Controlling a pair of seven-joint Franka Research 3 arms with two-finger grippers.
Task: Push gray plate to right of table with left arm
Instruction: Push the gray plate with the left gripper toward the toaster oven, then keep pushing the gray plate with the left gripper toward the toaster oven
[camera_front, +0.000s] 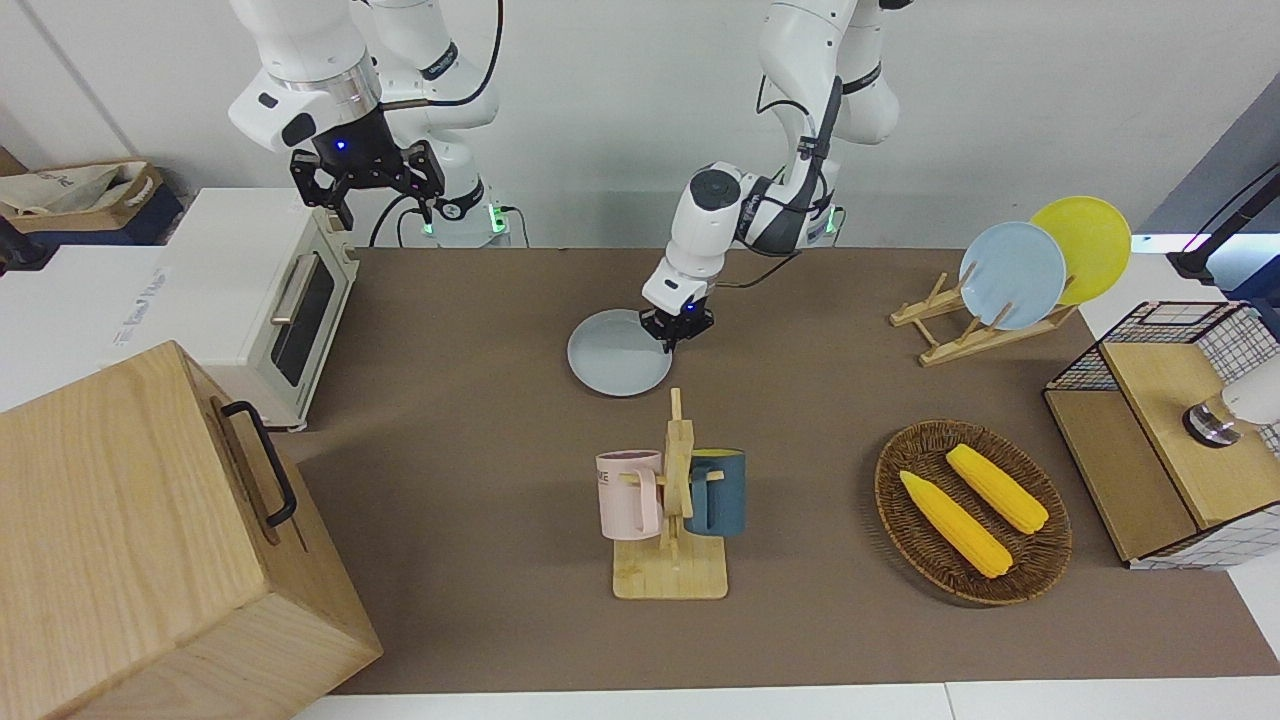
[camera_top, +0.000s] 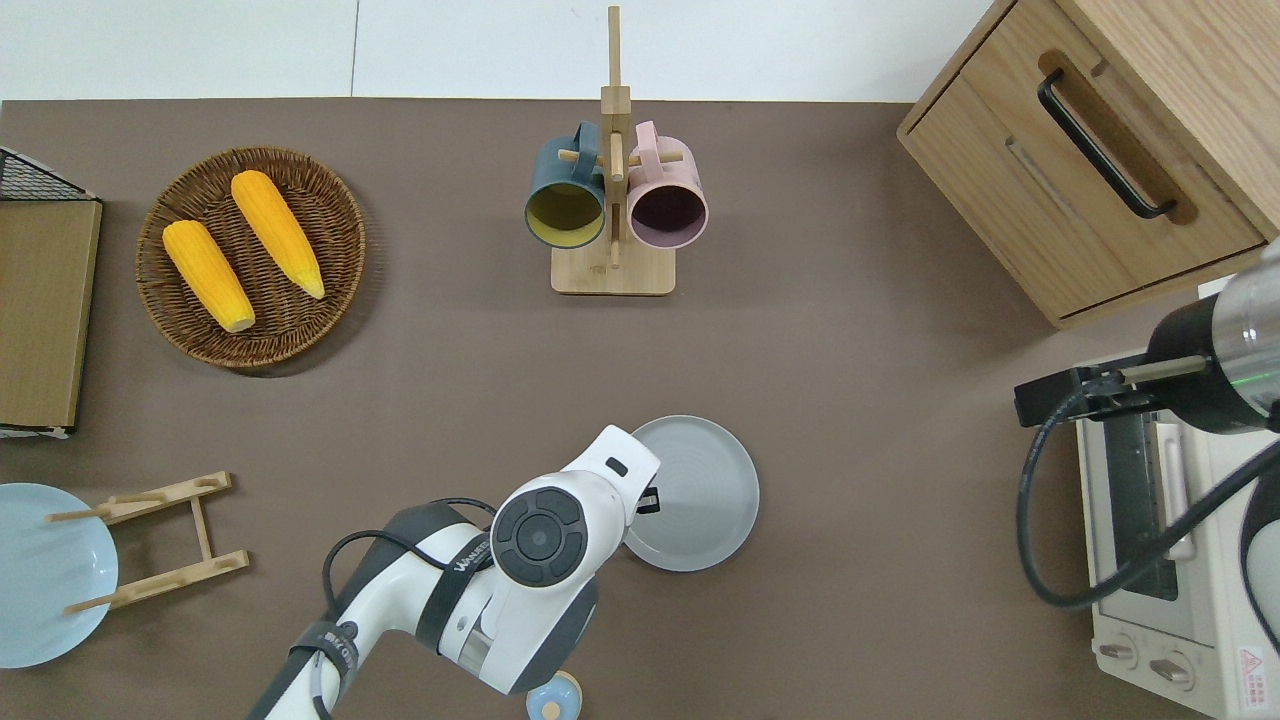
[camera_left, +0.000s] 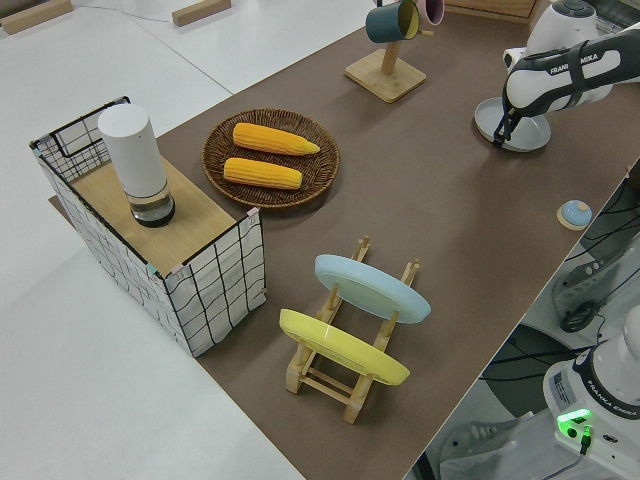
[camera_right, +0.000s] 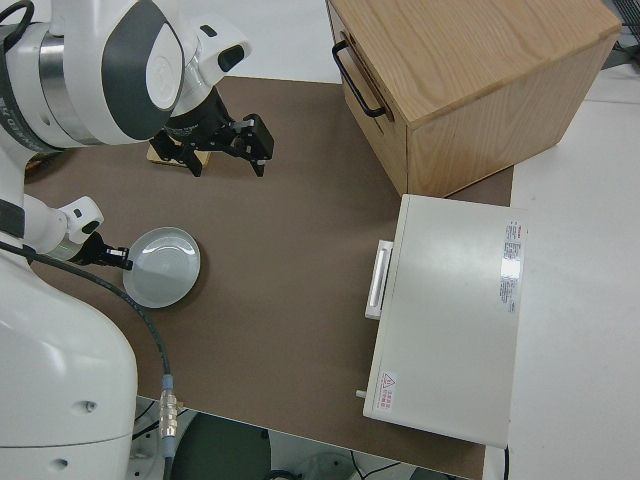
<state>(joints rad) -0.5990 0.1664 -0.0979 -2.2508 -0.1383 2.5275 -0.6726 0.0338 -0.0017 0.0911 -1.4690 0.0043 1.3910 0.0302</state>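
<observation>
The white left arm's black two-finger gripper (camera_front: 678, 334) is down at the rim of the round, shallow, pale gray plate (camera_front: 618, 353), at the edge that faces the left arm's end of the long brown matte worktop (camera_front: 480, 400); in the front and right side views its jaws seem to touch that rim, and they are all but shut. The plate lies flat on the worktop about midway along it, on the side of the jaws toward the right arm's end. Farther from the robots than the jaws stands a light wooden mug tree (camera_front: 672, 520), with a pink mug (camera_front: 630, 491) and a dark teal mug (camera_front: 717, 491) hung on either side of its post, both well apart from the plate. Toward the left arm's end, well apart from the jaws, a round dark wicker basket (camera_front: 972, 512) holds two yellow corn cobs (camera_front: 955, 523), and a slatted wooden rack (camera_front: 975, 325) props a bluer plate (camera_front: 1012, 275) and a yellow plate (camera_front: 1082, 248) on edge. The right gripper (camera_front: 367, 178) is parked, its jaws spread wide and holding nothing. At the right arm's end of the worktop stand a white toaster oven (camera_front: 270, 300) and a light oak cabinet with a black handle (camera_front: 150, 530).
</observation>
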